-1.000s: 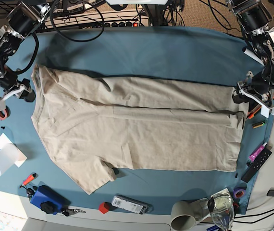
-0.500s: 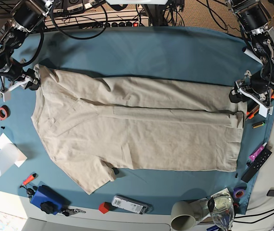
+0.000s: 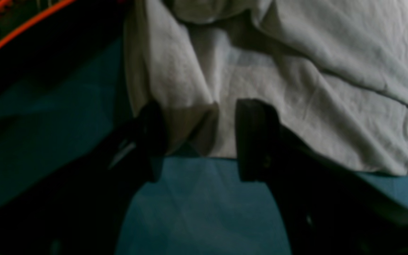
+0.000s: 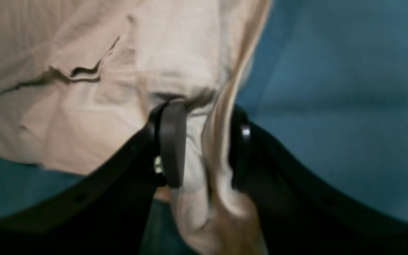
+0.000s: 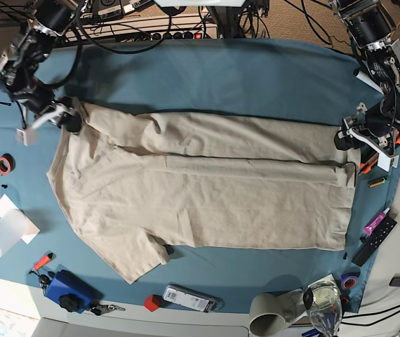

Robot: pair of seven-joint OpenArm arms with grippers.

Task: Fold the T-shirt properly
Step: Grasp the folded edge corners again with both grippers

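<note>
Blur smears both wrist views, and my arms hide the exact cloth edges I touch. My right claw (image 4: 200, 145) is part open around a bunched fold of the shirt (image 5: 207, 189) at its collar-side corner. My left claw (image 3: 200, 138) stands apart, its fingers (image 3: 255, 138) straddling the hem corner; whether they touch it I cannot tell. The shirt lies flat on the blue cloth (image 5: 256, 70), long axis across the table, collar end toward my right arm, hem toward my left.

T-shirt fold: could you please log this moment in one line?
right gripper: part open around T-shirt shoulder | left gripper: open at hem
</note>
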